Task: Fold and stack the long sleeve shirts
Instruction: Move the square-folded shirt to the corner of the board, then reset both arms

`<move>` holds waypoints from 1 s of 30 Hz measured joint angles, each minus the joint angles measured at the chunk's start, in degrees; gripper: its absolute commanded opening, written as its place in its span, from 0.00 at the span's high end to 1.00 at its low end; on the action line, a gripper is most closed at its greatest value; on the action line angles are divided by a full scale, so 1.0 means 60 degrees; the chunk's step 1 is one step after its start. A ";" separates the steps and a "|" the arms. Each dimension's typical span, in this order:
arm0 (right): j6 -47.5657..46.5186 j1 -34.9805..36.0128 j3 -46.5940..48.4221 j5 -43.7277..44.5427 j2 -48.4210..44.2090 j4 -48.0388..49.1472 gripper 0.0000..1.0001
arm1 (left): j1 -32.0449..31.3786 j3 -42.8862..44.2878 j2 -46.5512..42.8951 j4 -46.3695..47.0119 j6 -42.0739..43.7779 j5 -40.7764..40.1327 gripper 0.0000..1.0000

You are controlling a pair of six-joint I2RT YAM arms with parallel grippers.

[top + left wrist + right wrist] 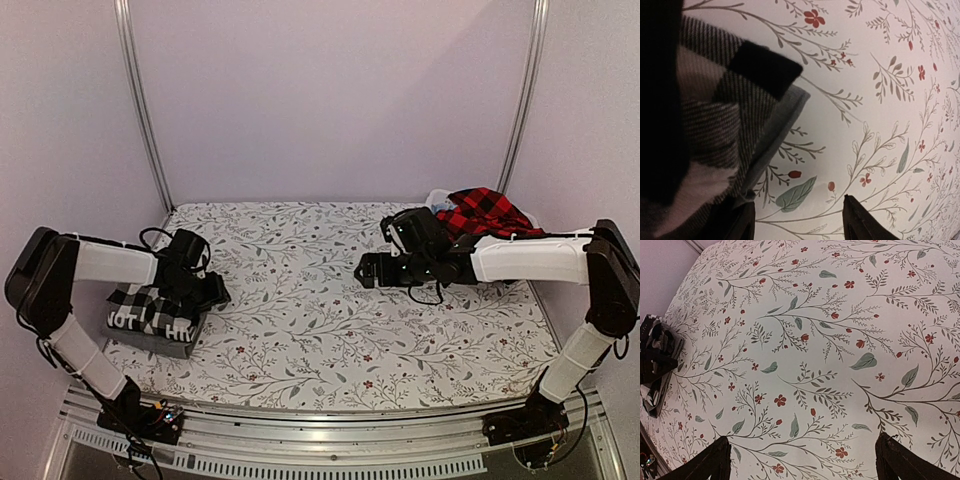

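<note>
Snagging is the main risk: the left pincer (797, 215), jaws apart and empty, hovers just beside the right edge of the stack (152, 325). A careless sweep could drag the check shirt (140, 302) off the grey shirt (785, 120) beneath and undo the folds. The red shirt (485, 210) lies crumpled in the basket (436, 197), far right of the stack, where its limp sleeves may catch the rim. The right pincer (804, 455) is open and empty. The cloth looks soft and woven; the surface (300, 330) is flat and floral.

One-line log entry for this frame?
black-white shirt folded on grey shirt | left gripper open beside them | right gripper open, empty, over table | red shirt heaped on basket
</note>
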 measured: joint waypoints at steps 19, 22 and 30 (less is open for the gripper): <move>-0.0007 0.0000 0.0000 0.0098 -0.0007 -0.0007 0.01 | -0.0248 0.1308 -0.0623 -0.0565 0.1100 0.0368 0.33; -0.0062 0.0000 0.0000 0.0270 -0.0084 -0.0022 0.01 | -0.0623 0.1759 -0.0809 -0.0554 0.1326 0.0397 0.26; -0.0321 -0.0004 0.0011 0.1093 -0.1388 -0.0080 0.01 | -0.1654 0.2911 -0.1337 -0.0069 0.1821 0.0437 0.00</move>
